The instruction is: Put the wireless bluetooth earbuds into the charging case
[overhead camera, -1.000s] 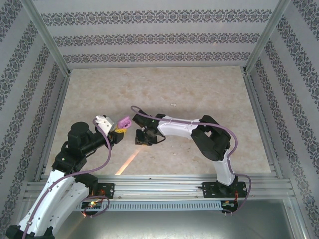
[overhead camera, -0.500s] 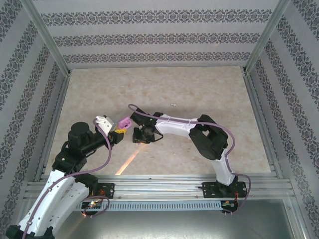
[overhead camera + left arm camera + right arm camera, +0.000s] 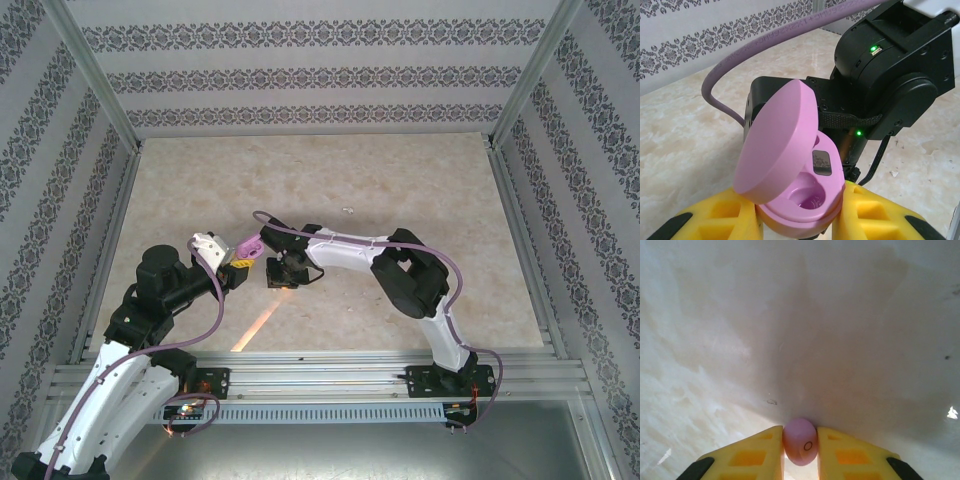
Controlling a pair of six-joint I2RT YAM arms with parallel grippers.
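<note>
The right gripper (image 3: pixel 800 434) is clenched on 1 pale purple earbud (image 3: pixel 801 445). The bud sits pinched between the 2 yellow fingers (image 3: pixel 760 452), right at their tips, with its rounded end poking out past them above the marbled table (image 3: pixel 805 330). A small ring mark shows on the bud's near face.

The left gripper (image 3: pixel 800 202) grips the purple charging case (image 3: pixel 805 205) by its base, 1 yellow finger on each side. The case's lid (image 3: pixel 780 150) is hinged up and tilted back, and a round well in the base faces upward.

From above, the right gripper (image 3: pixel 281 272) hangs just beside the case (image 3: pixel 248 247), on its right and slightly nearer the arm bases. The earbud is apart from the case.
</note>
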